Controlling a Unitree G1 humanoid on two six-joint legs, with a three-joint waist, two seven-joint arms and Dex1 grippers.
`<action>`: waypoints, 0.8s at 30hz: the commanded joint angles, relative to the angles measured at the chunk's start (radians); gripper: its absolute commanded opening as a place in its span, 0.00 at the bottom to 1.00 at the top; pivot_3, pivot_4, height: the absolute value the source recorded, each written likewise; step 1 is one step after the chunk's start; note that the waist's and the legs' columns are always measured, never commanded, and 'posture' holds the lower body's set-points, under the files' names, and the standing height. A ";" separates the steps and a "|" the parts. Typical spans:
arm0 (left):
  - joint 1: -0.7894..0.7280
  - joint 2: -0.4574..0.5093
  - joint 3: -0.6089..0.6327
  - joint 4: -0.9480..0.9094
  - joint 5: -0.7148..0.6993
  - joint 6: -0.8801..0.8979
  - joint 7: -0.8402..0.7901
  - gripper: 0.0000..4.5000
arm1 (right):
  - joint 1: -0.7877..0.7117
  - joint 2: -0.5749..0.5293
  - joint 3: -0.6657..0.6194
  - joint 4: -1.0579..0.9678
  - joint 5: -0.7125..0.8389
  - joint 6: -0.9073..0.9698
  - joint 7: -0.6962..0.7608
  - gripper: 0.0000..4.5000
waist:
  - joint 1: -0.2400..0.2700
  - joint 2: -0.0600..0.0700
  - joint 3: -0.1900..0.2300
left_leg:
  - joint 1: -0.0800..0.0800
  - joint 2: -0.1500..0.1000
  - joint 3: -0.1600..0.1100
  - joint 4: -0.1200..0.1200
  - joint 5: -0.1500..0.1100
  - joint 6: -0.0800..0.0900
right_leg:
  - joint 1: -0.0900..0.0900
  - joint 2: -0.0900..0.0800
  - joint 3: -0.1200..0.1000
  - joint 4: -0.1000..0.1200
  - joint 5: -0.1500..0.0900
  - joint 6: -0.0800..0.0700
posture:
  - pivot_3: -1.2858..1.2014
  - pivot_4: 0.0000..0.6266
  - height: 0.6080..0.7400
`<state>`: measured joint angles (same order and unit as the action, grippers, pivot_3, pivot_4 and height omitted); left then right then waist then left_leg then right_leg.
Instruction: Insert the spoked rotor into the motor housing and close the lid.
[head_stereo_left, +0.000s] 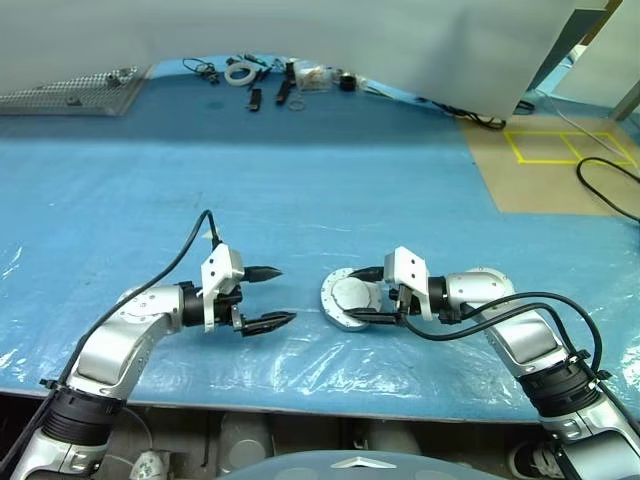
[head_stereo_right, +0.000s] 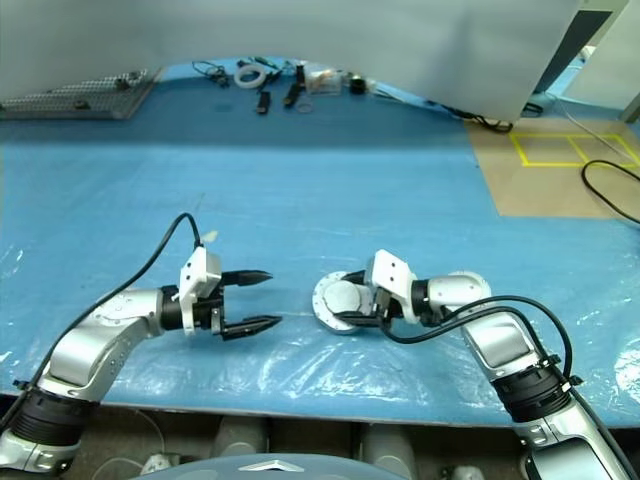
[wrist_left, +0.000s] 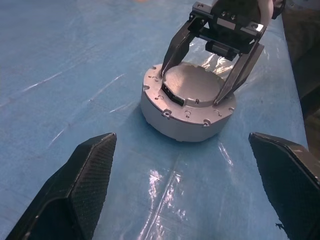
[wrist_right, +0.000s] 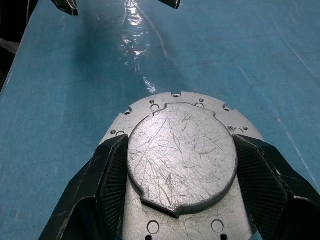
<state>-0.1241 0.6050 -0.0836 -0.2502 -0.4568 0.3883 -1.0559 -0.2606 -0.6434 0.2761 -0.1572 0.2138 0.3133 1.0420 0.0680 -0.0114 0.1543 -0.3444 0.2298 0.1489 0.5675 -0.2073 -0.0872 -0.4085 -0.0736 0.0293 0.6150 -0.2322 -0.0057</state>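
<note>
Your right pincer (head_stereo_left: 372, 303) is clamping the lid's (wrist_right: 181, 155) raised centre, slick rigid metal, on the motor housing (wrist_left: 187, 116); your left pincer (head_stereo_left: 276, 297) is hanging wide open, empty.

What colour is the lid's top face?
Plain scratched silver lid, clearest in the right wrist view.

A: What covers the work surface?

B: A blue sheet (head_stereo_left: 330, 190), with a wrinkled clear plastic film (head_stereo_left: 300, 365) lying over its near part.

A: And at the far edge?

B: A perforated metal tray (head_stereo_left: 75, 92) sits at the far left. Near the middle of the far edge lies a small clutter of tools and cables (head_stereo_left: 270, 78), among them a white ring (head_stereo_left: 240, 72).

A: Off to the right?

B: A brown patch on the table marked with yellow tape (head_stereo_left: 565, 147), and a black cable (head_stereo_left: 610, 185) curving across it.
</note>
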 joint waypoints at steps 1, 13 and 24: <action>-0.031 -0.008 -0.019 -0.001 0.008 -0.027 -0.015 1.00 | 0.040 -0.011 0.022 0.046 -0.027 0.035 -0.001 0.65 | 0.001 0.000 0.000 | 0.001 0.000 0.000 0.000 0.000 0.000 | 0.001 0.000 0.000 0.000 0.000 0.000 | 0.52 0.24 1.00; -0.119 -0.074 -0.095 0.083 0.037 -0.039 -0.033 1.00 | 0.028 -0.006 -0.012 0.041 0.004 0.053 -0.009 0.65 | 0.001 -0.001 -0.001 | 0.000 0.001 0.000 -0.001 0.000 0.000 | 0.002 0.000 0.000 -0.002 0.000 -0.001 | 0.52 0.24 1.00; -0.197 -0.148 -0.174 0.159 0.091 -0.071 -0.049 0.65 | 0.030 -0.008 -0.019 0.036 0.003 0.060 -0.017 0.65 | 0.001 -0.001 -0.001 | 0.000 0.001 0.000 -0.001 0.000 0.000 | 0.002 0.000 0.000 -0.003 0.000 -0.001 | 0.52 0.24 1.00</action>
<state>-0.3057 0.4636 -0.2475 -0.0906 -0.3812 0.3461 -1.1065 -0.2533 -0.6398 0.2574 -0.1553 0.2374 0.3380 1.0411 0.0694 -0.0122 0.1535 -0.3445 0.2305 0.1489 0.5665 -0.2072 -0.0872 -0.4066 -0.0738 0.0293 0.6122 -0.2326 -0.0064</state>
